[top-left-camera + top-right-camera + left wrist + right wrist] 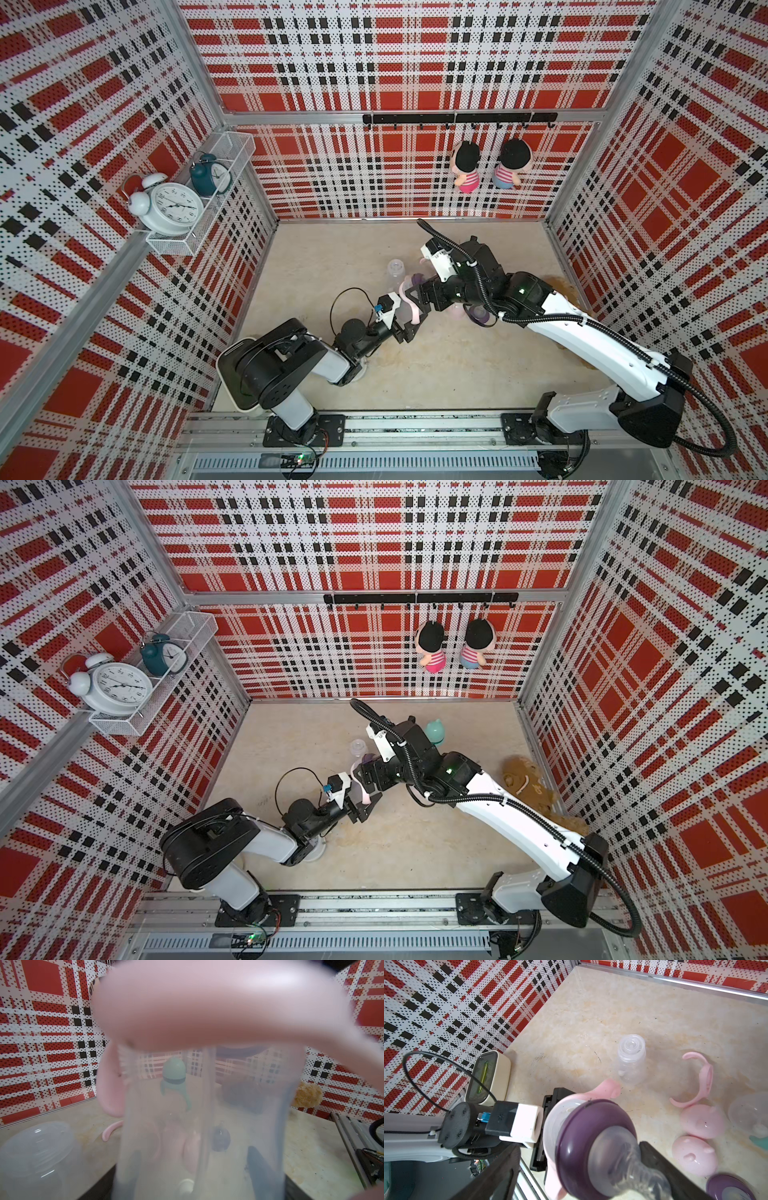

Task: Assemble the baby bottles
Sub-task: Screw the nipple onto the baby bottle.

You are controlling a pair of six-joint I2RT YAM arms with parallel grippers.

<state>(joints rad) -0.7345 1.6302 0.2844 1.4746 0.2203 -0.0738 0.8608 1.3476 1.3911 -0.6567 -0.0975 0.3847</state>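
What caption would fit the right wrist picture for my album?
Left tool grips a pink-handled bottle while the right tool straddles its purple nipple collar; pink dome caps wait nearby.

Pink-handled bottle [550,1124] held up in the left gripper, purple nipple collar [591,1142] sitting on its neck. Bare clear bottle [631,1059] upright nearby, loose pink handle ring [695,1082] and two pink eared caps [702,1121] beside it. Teal bottle [435,732] capped, upright near the back edge.

Twin overhead views; wrist cameras crowd one bottle [199,1122].
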